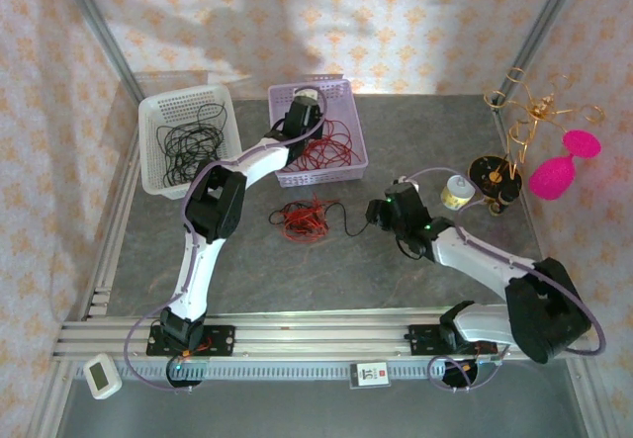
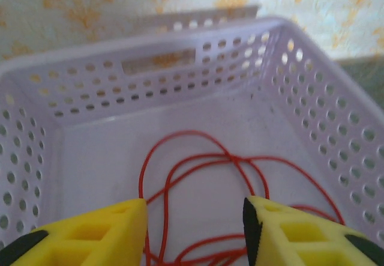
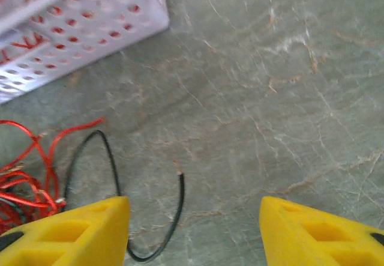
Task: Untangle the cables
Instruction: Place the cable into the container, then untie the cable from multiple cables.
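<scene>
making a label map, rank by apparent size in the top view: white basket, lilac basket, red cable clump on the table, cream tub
1-2. white perforated plastic basket and lilac perforated plastic basket, about alike, not ranked
3. tangled red cable clump
4. small round cream tub

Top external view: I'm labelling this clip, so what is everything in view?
white basket: one, white, back left
black cables: loose bundle, black, in the white basket
lilac basket: one, lilac, back centre
red cables: loose loops, red, in the lilac basket
cable clump: one, red, table centre
black cable: one, black, trailing right from the clump
jar: one, pale yellow, right of centre
wire stand: one, gold on black base, back right
goblet: one, magenta, far right
left end effector: one, yellow fingers, open above the lilac basket
right end effector: one, yellow fingers, open beside the black cable
</scene>
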Robot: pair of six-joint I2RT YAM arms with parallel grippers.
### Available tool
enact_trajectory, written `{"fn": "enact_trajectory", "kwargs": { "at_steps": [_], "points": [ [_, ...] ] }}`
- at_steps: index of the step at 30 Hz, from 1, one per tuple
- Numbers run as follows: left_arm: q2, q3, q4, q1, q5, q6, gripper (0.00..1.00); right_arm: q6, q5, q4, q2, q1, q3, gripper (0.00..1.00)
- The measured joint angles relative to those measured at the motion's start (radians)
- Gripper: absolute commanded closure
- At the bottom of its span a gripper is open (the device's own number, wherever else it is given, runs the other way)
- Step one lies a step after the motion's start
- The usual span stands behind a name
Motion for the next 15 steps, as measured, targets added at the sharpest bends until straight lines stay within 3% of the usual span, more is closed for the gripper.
{"fn": "enact_trajectory", "kwargs": {
  "at_steps": [8, 15],
  "points": [
    [-0.135, -0.098, -0.109, 0.002, 0.06, 0.014, 0.48, 0.001, -0.072, 0.076, 0.134, -0.006, 0.01, 0.53],
    [-0.554, -0.424, -0.069, -0.007, 0.148, 0.006, 0.47, 0.017, -0.092, 0.14, 0.247, -0.006, 0.036, 0.67]
  ]
}}
